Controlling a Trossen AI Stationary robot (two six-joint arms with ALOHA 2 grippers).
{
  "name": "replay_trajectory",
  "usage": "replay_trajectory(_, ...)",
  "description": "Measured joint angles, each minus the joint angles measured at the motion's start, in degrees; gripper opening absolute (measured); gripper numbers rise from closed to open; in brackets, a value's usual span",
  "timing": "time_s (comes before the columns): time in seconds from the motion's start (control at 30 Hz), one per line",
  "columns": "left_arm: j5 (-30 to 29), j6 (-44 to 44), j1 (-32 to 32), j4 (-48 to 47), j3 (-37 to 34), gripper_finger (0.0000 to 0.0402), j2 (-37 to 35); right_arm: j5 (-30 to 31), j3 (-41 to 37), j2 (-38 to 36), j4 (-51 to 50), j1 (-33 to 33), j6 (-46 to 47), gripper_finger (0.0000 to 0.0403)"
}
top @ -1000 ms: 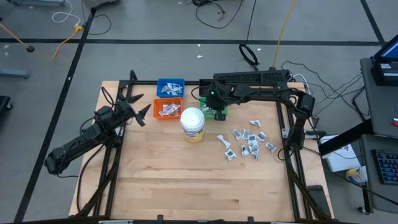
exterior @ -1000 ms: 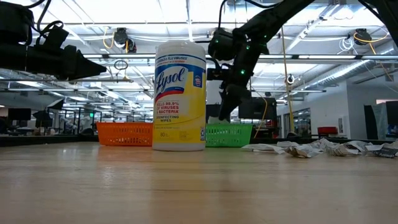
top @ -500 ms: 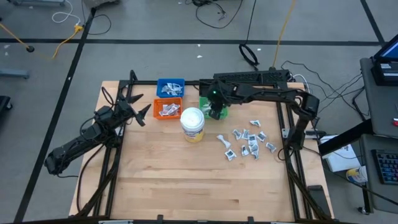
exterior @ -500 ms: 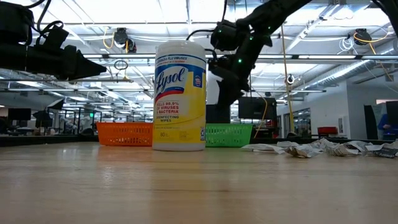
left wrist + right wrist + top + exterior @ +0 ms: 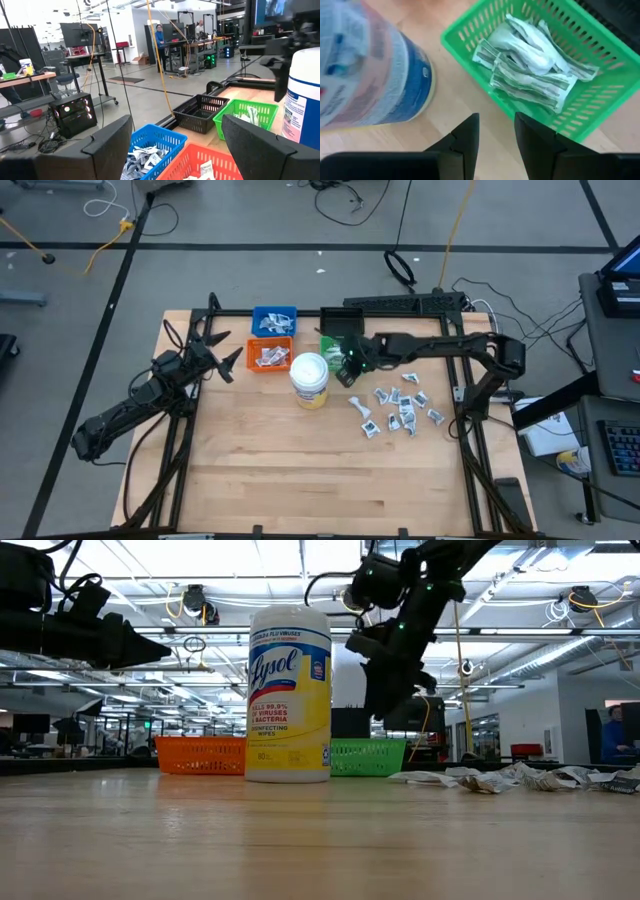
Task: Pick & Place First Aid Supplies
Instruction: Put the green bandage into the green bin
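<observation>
Right hand [image 5: 347, 376] has been pulled back off the green bin [image 5: 331, 348], fingers slightly parted, nothing held; drop judged done. Packets [image 5: 400, 408] remain on the bench [image 5: 300, 470]. Left hand [image 5: 222, 363] wide open, empty.

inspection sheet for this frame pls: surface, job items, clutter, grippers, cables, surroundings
Surface: wooden table, bare toward the front.
Job's things: loose packets scattered right of centre; more lie in the green bin, orange bin and blue bin.
Clutter: wipes jar standing upright by the bins; black bin, empty.
Grippers: right gripper above the table beside the green bin, holding nothing; left gripper open, waiting at the left.
Cables: on the floor behind the table.
Surroundings: workshop, person at a desk.
</observation>
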Motion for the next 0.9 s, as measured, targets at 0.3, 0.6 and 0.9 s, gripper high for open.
replay_trajectory(0.3, 0.0, 0.0, 0.0, 0.0, 0.0, 0.0310, 0.0, 5.1, -5.5, -2.3, 0.3, 8.8, 7.3, 0.0138)
replay_trajectory(0.6, 0.0, 0.0, 0.0, 0.0, 0.0, 0.0310, 0.0, 4.9, -12.3, -2.3, 3.7, 16.6, 14.3, 0.0141)
replay_trajectory(0.9, 0.0, 0.0, 0.0, 0.0, 0.0, 0.0310, 0.0, 5.1, -16.1, -1.0, 8.2, 21.1, 14.6, 0.0141)
